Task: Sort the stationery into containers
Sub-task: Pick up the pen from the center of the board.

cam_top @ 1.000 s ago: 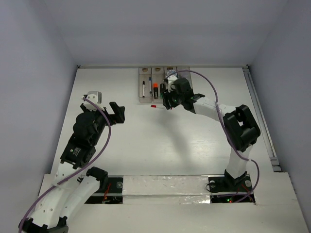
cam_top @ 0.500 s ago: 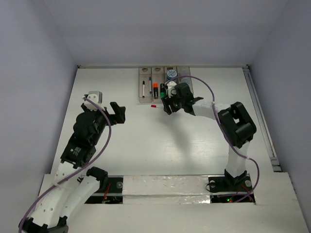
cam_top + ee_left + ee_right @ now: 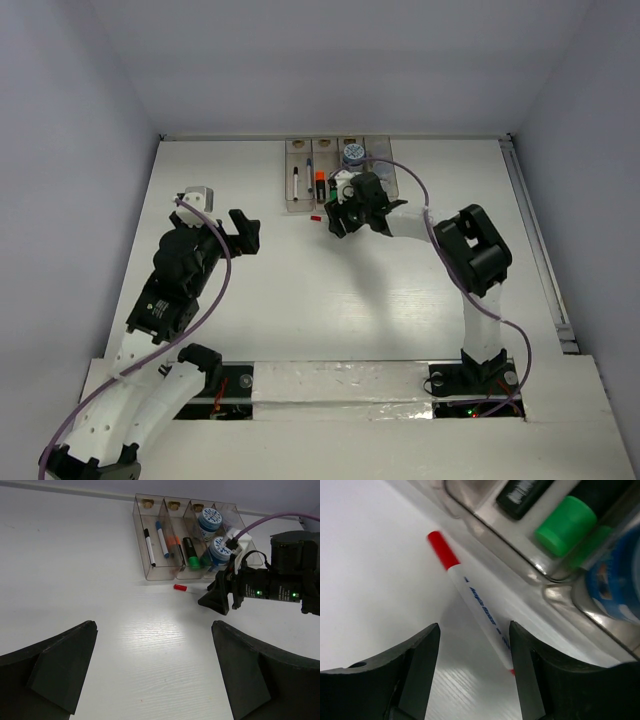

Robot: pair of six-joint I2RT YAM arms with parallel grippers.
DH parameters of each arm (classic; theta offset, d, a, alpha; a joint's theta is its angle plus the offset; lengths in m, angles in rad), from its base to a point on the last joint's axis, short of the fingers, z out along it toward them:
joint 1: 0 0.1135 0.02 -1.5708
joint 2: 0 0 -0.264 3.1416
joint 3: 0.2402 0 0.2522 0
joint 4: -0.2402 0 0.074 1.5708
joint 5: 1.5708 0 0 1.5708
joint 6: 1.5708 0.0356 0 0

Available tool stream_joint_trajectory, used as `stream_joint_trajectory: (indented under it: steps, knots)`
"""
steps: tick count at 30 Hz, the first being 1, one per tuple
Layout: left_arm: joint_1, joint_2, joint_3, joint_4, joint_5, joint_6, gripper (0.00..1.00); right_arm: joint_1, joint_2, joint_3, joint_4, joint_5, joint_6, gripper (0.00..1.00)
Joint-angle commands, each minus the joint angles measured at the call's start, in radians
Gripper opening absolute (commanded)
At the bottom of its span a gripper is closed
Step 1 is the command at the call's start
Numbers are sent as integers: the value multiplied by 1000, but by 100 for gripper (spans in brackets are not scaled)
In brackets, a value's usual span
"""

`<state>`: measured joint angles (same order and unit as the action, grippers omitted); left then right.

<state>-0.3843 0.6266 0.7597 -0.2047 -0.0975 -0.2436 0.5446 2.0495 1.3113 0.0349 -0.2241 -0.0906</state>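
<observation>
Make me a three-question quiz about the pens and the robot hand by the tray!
1. Where is the thin white pen with the red cap?
A) inside the clear beige-tinted plastic tray
B) on the white table in front of the tray
C) on a tub lid

2. How many small round clear tubs with blue-white patterned lids are there?
A) one
B) four
C) two

3. What is the right gripper doing?
A) open around the pen
B) shut on the pen
C) shut on a tub

Answers:
1 B, it lies on bare table outside the tray.
2 C, both sit in the tray.
3 A, its fingers stand apart with the pen between them.
</observation>
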Motion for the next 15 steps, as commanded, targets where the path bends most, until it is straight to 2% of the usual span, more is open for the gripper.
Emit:
stream_joint_trajectory:
  steps: [1, 5, 8, 15]
  knots:
    - [5, -4, -3, 56, 10, 12, 99, 84, 14, 19, 10, -21, 5, 62]
    - [5, -7, -3, 56, 8, 12, 99, 146, 2, -18, -7, 29, 43, 54]
    - [5, -10, -3, 56, 10, 10, 99, 156, 3, -24, -12, 69, 63, 52]
    - [5, -21, -3, 54, 7, 10, 99, 175, 83, 78, -133, 262, 137, 48]
